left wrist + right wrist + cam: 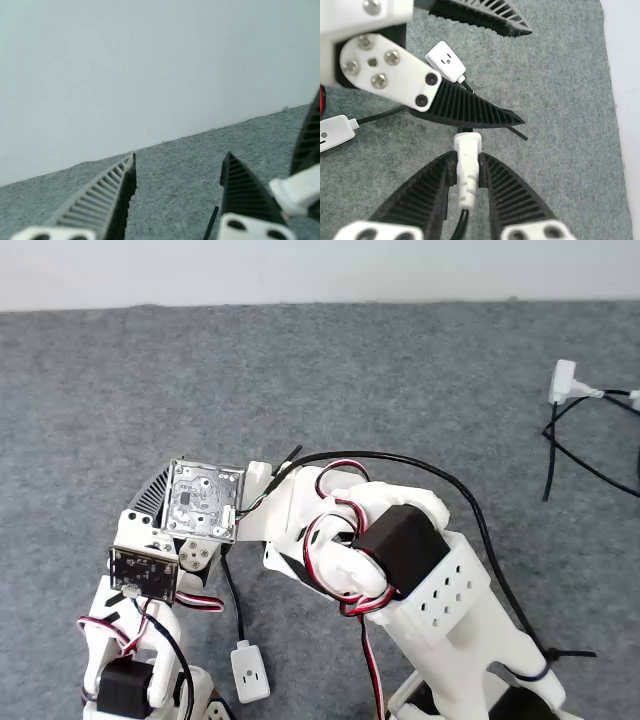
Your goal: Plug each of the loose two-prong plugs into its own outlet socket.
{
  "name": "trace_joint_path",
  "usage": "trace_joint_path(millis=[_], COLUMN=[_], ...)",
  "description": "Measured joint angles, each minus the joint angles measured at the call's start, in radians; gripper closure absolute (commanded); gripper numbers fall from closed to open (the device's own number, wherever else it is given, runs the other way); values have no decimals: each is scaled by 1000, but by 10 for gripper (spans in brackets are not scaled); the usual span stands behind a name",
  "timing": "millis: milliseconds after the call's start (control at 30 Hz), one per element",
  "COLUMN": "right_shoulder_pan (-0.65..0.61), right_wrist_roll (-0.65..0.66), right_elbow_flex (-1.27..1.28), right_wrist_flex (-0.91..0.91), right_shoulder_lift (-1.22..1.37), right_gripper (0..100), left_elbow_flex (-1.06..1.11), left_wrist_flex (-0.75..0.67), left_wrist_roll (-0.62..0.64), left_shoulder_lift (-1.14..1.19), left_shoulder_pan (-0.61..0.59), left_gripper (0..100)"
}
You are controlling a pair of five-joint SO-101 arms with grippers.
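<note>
Right tool [468,156] pinches a white plug [468,175], near a white outlet socket [445,61]

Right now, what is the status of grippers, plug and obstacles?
Right gripper shut on white two-prong plug. Left gripper open, empty. Its black ribbed finger sits between plug and white outlet socket.

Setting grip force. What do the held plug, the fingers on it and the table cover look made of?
Plug: white, smooth, slight sheen; looks like moulded plastic. Fingers: matte black, ridged; printed plastic or rubber, cannot tell. Table cover: grey, fuzzy fibres; probably felt or short carpet.
</note>
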Motion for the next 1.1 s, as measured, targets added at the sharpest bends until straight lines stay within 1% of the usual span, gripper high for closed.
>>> trace_joint_path(millis=[333,400,467,500,667,767,900,1000,1100], right_shoulder_pan=[-6,-9,-25,-32,-49,-91,-155,-180,-181], right_wrist_roll=[-3,-17,-68,-86,-95,-95,-140,-161,-166], right_elbow_flex=[0,0,0,-2,89,212,359,382,382], right_wrist_flex=[0,-9,-23,-23,-43,-95,-169,-183,-193], right_shoulder_lift=[2,2,2,2,5,43,123,169,186], right_gripper=[990,990,990,990,990,990,990,990,990], left_elbow_flex=[-2,0,2,-2,-20,-23,-115,-218,-262], left_wrist_flex=[-9,-44,-68,-66,6,71,199,290,318], left_wrist_roll=[0,-18,-37,-41,-46,-46,-46,-48,-61], left_shoulder_lift=[0,0,0,0,0,0,2,2,2], left_shoulder_pan=[3,-35,-107,-167,-532,-707,-895,-1011,-1063], left_gripper=[717,717,717,717,717,717,716,716,716])
